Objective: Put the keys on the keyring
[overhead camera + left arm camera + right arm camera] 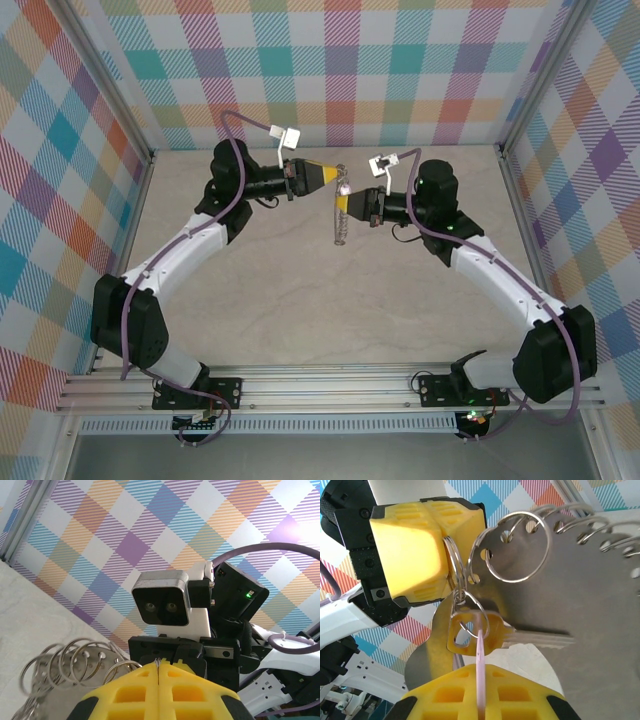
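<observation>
the left gripper (330, 176) has its yellow jaws pressed tight together on one small ring (451, 560) at the edge of the keyring (339, 225). the keyring hangs in the air above the table (290, 300), toward 12 o'clock from the table's middle. the left gripper is at its 10 o'clock and the right gripper (350, 207) at its 3 o'clock. the right jaws pinch the key (480, 665), a thin pale lilac strip seen from its edge. a silver key (520, 639) hangs beside it, blade pointing to 3 o'clock.
</observation>
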Action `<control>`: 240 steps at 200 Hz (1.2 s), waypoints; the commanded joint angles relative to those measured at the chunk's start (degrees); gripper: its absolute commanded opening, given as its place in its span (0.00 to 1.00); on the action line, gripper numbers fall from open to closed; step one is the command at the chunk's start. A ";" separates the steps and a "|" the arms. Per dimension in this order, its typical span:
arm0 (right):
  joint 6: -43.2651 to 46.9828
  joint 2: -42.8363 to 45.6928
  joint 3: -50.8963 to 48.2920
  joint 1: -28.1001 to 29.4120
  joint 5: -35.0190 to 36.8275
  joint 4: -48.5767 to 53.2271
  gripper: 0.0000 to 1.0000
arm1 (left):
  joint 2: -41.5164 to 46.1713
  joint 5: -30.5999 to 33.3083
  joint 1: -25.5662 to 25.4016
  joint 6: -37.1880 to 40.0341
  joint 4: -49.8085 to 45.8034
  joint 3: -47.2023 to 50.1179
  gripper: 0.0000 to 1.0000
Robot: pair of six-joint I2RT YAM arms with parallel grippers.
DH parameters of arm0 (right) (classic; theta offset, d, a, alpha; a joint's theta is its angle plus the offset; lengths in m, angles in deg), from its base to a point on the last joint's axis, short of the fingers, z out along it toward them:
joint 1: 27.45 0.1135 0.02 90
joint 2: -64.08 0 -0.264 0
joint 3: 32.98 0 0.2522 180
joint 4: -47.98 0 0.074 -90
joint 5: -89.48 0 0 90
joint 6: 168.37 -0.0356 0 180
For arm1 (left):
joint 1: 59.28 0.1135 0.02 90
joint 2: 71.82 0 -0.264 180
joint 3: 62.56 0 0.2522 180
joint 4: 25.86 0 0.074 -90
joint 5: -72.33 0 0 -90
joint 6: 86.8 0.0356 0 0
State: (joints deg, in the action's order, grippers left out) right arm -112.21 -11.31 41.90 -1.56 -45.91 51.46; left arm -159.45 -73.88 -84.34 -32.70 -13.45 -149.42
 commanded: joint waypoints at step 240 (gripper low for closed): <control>-7.95 16.83 -5.53 1.88 21.77 -0.45 0.53 | 6.89 14.21 -1.13 -15.35 20.50 12.56 0.00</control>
State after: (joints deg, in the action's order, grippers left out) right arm -116.91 8.54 33.62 0.40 -26.63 56.05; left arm -154.93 -61.14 -84.77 -44.74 0.10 -137.57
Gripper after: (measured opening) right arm 0.548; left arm 0.050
